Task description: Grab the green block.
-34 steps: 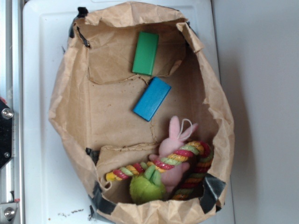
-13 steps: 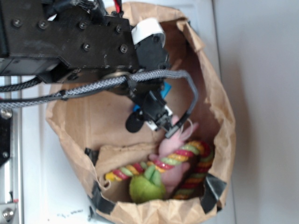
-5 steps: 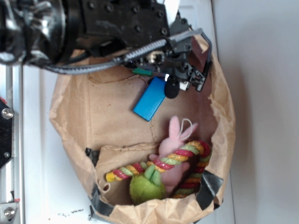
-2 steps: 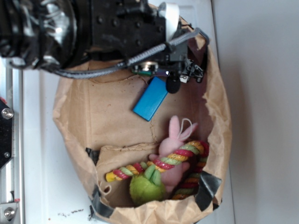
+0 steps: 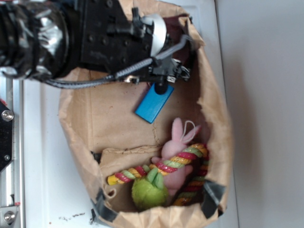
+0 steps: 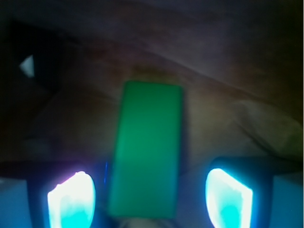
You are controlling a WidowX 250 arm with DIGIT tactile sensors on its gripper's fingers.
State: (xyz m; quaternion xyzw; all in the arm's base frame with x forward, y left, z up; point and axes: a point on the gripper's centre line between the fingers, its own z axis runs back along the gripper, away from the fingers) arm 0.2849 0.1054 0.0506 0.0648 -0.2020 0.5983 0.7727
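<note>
We take the brown paper bag (image 5: 78, 142) as our landmark; it lies open on a white tray (image 5: 40, 156). The black robot arm (image 5: 85, 38) reaches over the upper part of the bag and covers it there in the exterior view. The gripper (image 6: 149, 197) is seen best in the wrist view: its two fingers (image 6: 71, 199) glow in cyan light at the lower left and lower right, wide apart, and they hold nothing. Between them lies the green block (image 6: 147, 147), flat on the paper floor of the bag, with its long side pointing away from the camera. Both fingers are apart from the block; the left one is nearer to it. In the exterior view we cannot see the green block, because the arm hides it.

Near the middle of the bag lies a blue block (image 5: 153, 103), tilted, with its upper end under the tip of the arm. At the lower end of the bag are a pink plush rabbit (image 5: 176, 142), a striped rope toy (image 5: 164, 168) that lies across the rabbit, and a round lime-green fuzzy toy (image 5: 147, 192) just beside them.
</note>
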